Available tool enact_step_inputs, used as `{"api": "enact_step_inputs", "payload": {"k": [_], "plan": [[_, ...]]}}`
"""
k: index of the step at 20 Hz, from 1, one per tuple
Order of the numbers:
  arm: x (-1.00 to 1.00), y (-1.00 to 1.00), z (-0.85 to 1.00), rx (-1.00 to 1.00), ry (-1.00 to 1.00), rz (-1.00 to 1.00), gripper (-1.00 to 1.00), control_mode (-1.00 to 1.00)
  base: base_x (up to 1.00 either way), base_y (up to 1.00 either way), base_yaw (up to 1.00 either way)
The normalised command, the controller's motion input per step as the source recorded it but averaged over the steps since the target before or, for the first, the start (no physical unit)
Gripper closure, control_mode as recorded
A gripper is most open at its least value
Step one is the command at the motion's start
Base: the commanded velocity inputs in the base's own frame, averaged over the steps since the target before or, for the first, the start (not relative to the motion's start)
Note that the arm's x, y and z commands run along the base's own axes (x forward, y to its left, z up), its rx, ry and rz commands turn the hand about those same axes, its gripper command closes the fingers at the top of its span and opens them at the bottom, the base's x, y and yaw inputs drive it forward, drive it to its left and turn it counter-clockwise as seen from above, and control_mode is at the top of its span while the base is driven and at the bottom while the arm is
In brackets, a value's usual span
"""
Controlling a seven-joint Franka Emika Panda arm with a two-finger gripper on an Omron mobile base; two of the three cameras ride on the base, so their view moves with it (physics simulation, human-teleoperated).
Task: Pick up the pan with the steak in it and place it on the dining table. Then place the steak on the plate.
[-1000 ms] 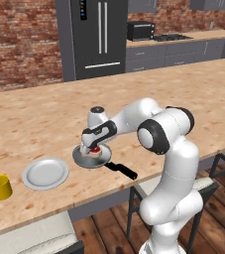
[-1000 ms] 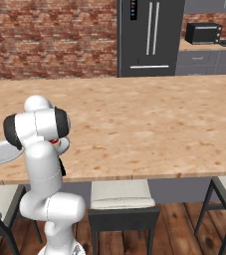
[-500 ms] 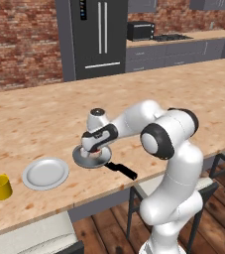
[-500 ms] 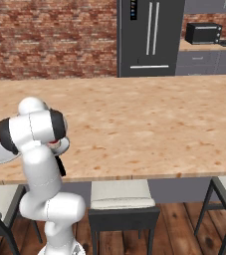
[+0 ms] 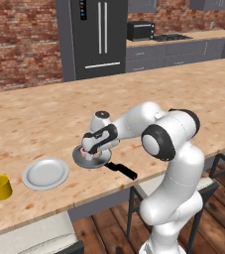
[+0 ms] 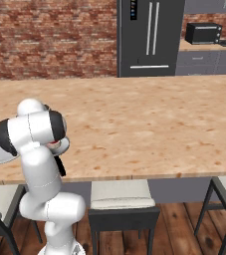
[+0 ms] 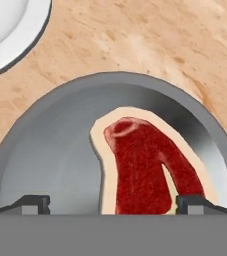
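Since approx 1 s ago the arm is reaching slightly nearer the table's front edge and lower over the pan (image 5: pixel 90 158), which is sitting on the dining table (image 5: pixel 134 106). Gripper (image 7: pixel 113 204) is hanging spread wide, nothing pinched. Steak (image 7: pixel 147 167) is lying in the pan between the fingertips, toward one side, long axis prob. running away from the cam. Plate (image 5: pixel 45 173) is just beside the pan.

steak (image 7: pixel 147 165) in pan (image 5: pixel 90 158) on dining table (image 5: pixel 44 116), plate (image 5: pixel 45 173) just left, cup (image 5: pixel 1 187) further left
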Motion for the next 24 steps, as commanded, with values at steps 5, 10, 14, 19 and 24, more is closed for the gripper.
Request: {"api": "enact_step_inputs", "payload": {"k": [5, 10, 14, 19, 24], "plan": [[0.19, 0.11, 0.0, -0.01, 0.0, -0.01, -1.0, -1.0, 0.0, 0.0, 0.0], [0.23, 0.23, 0.01, -0.03, 0.0, -0.03, -1.0, -1.0, 0.0, 0.0, 0.0], [0.17, 0.37, 0.0, -0.11, 0.0, -0.02, -1.0, -1.0, 0.0, 0.0, 0.0], [0.27, 0.27, 0.0, -0.1, 0.02, 0.0, -1.0, -1.0, 0.0, 0.0, 0.0], [0.23, 0.04, -0.07, -0.04, 0.08, 0.03, -1.0, -1.0, 0.0, 0.0, 0.0]]}}
